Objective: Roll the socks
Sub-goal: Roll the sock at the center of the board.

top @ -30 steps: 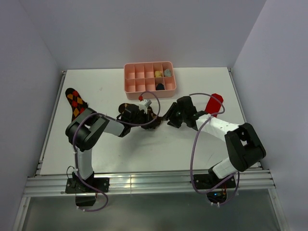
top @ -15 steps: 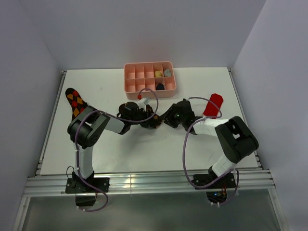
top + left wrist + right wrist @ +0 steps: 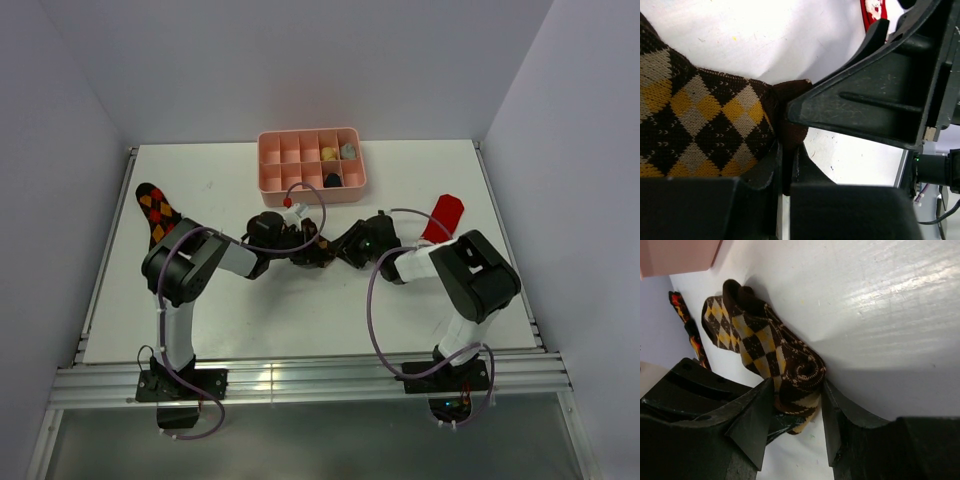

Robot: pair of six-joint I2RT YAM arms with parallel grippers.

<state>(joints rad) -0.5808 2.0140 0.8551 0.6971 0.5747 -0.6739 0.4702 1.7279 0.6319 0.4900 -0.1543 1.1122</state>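
Now: three socks, one tray, both grippers on the same sock.
Tan argyle sock [image 3: 771, 356] lies mid-frame in the top view, partly rolled. The right gripper [image 3: 796, 387] is closing on the rolled end between its fingers, and the left gripper [image 3: 785, 170] is pinched nearly closed on the dark brown tip. Both arms reach low and inward, wrists almost meeting. Red-orange argyle sock [image 3: 155, 210] lies flat at far left, red sock [image 3: 443, 217] at right, pink tray [image 3: 272, 172] upper centre. Versus a second ago, the right elbow has folded in closer and its gripper has nudged left — left arm barely changed.
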